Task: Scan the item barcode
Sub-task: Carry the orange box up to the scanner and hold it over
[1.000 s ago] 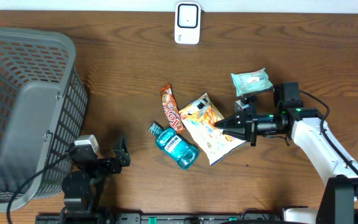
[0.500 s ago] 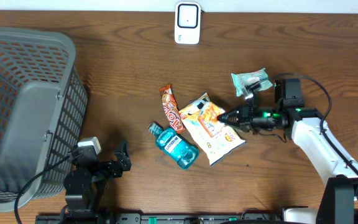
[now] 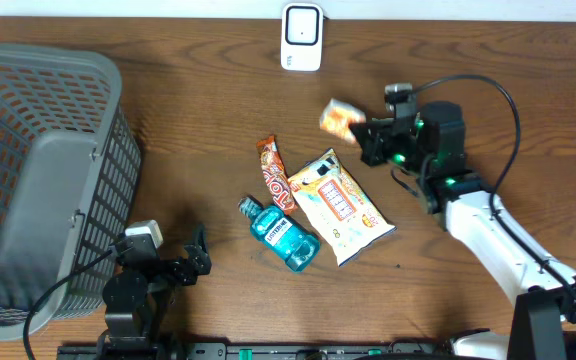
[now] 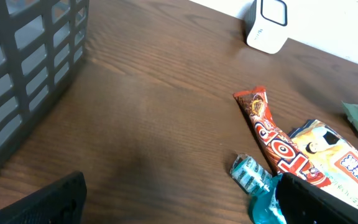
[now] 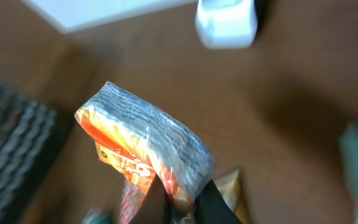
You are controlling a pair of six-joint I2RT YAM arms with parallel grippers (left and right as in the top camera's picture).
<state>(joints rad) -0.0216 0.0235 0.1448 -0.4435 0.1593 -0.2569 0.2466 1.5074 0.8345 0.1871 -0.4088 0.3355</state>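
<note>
Over the desk (image 3: pixel 168 130), with the grey basket (image 3: pixel 38 180) far off on my left and the white scanner (image 3: pixel 301 37) near, my right gripper (image 3: pixel 366 135) is clamped on a small orange snack packet (image 3: pixel 340 117) held in the air. My left gripper (image 3: pixel 194 255) rests with its fingers wide apart. I judge this the presenting step: next I must turn the barcode, which I cannot see, toward the scanner.

The table (image 3: pixel 188 110) is dark brown wood with wavy grain. The basket (image 3: pixel 48 70) is grey lattice, the scanner (image 3: pixel 301 37) white with a dark face. Near the scanner, the small packet (image 3: pixel 340 118) is orange and silver. Farther from the scanner, the candy bar (image 3: pixel 276 175) is red-orange with white letters, the bottle (image 3: pixel 280 235) teal, and the snack bag (image 3: pixel 340 205) yellow and white.
</note>
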